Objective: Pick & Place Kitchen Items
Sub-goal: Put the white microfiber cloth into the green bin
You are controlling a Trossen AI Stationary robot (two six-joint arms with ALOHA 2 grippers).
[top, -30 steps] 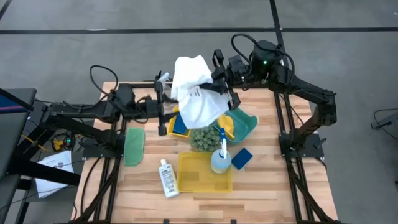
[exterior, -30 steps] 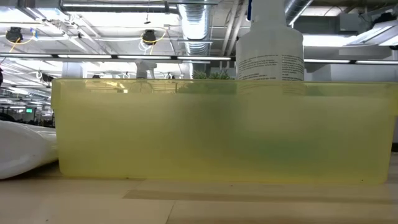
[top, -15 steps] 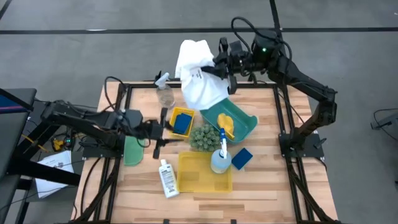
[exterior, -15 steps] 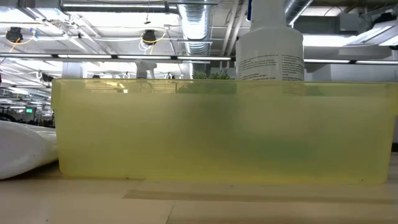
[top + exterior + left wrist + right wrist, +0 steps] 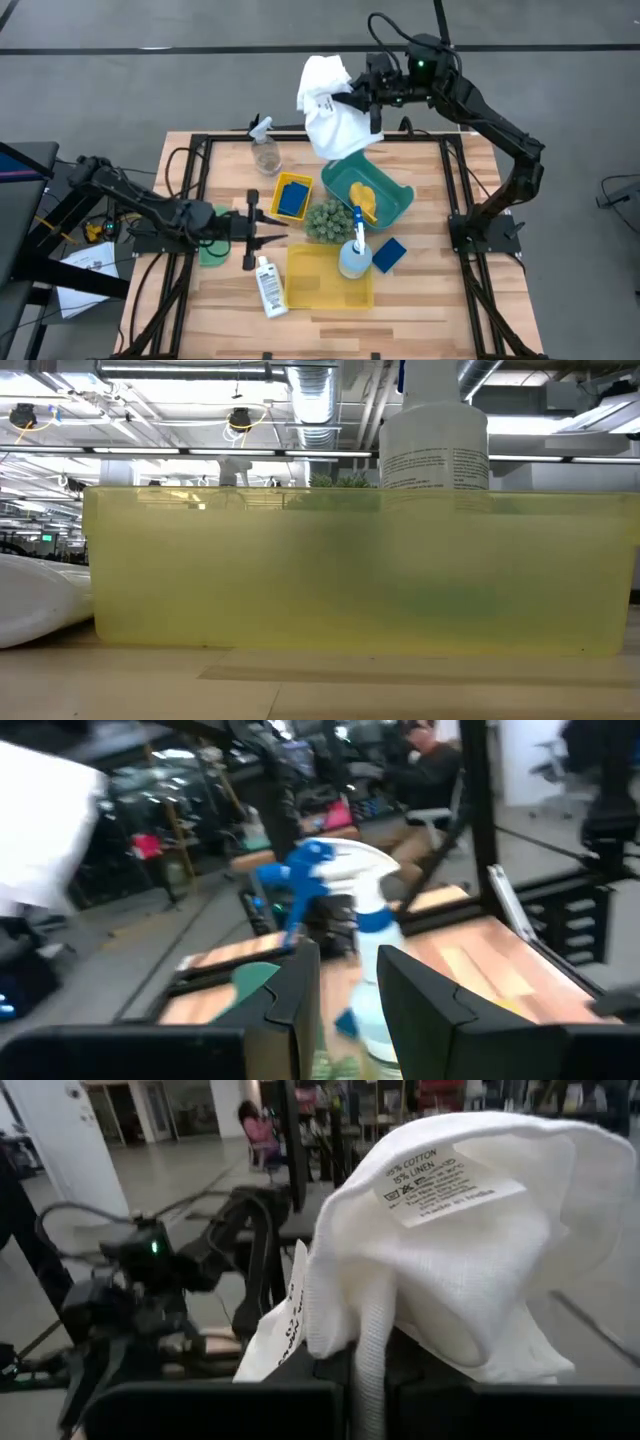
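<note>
Table [image 5: 420, 300], wood, centre of the high view. White cloth [image 5: 333, 108], largest item, hangs bunched at upper centre, over the table's far edge and just above-left of the teal basket [image 5: 392, 210]. Right gripper [image 5: 372, 92] clamped on the cloth, its arm reaching in from the upper right, elbow raised. The likely drop lies down and slightly right of the cloth (a judgement). White bottle [image 5: 267, 284] lies at lower left, long axis running up-down; left gripper [image 5: 252, 228] sits just above its cap, nearer arm, fingers a little apart and holding nothing, arm stretched level from the left edge.
</note>
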